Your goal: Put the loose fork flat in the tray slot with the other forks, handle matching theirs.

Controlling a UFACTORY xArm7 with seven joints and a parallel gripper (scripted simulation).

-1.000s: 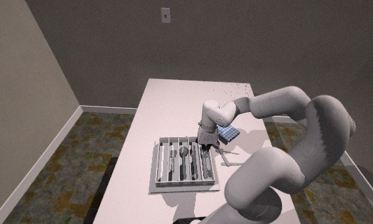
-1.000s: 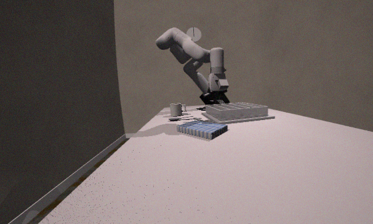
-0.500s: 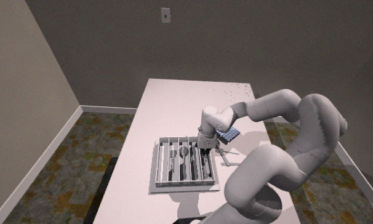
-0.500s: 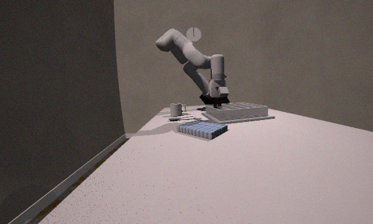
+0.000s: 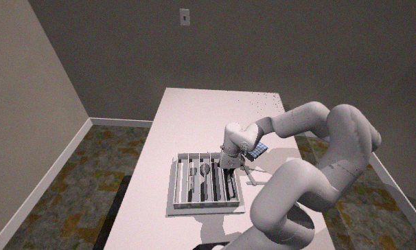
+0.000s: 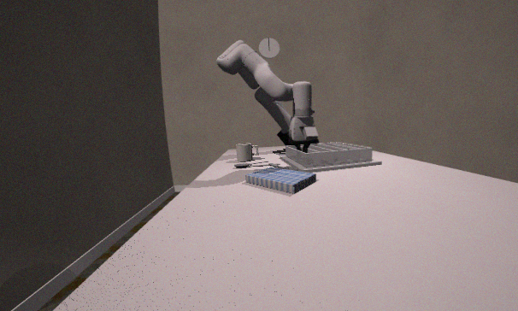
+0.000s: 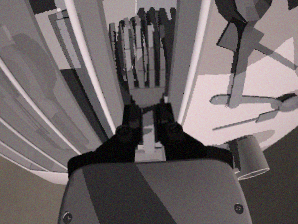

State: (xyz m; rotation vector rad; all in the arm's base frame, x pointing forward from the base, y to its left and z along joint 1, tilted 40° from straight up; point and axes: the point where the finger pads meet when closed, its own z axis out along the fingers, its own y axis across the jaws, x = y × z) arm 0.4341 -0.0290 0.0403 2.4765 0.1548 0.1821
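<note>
The cutlery tray (image 5: 206, 182) lies on the table with several long slots. My gripper (image 7: 147, 101) is shut on the loose fork (image 7: 145, 90) by its handle and holds it low in the tray's rightmost slot (image 5: 230, 183). The fork's tines point away from me along the slot, over the other forks (image 7: 143, 39) lying there. In the top view the gripper (image 5: 230, 165) is at the slot's far end. In the exterior view the gripper (image 6: 304, 145) dips just inside the tray's (image 6: 330, 155) near wall. Whether the fork touches the slot floor is hidden.
A spoon (image 5: 204, 169) and other cutlery lie in the middle slots. A blue checked cloth (image 6: 280, 179) lies beside the tray. A mug (image 6: 244, 151) and loose cutlery (image 5: 252, 175) lie on the table to the tray's right.
</note>
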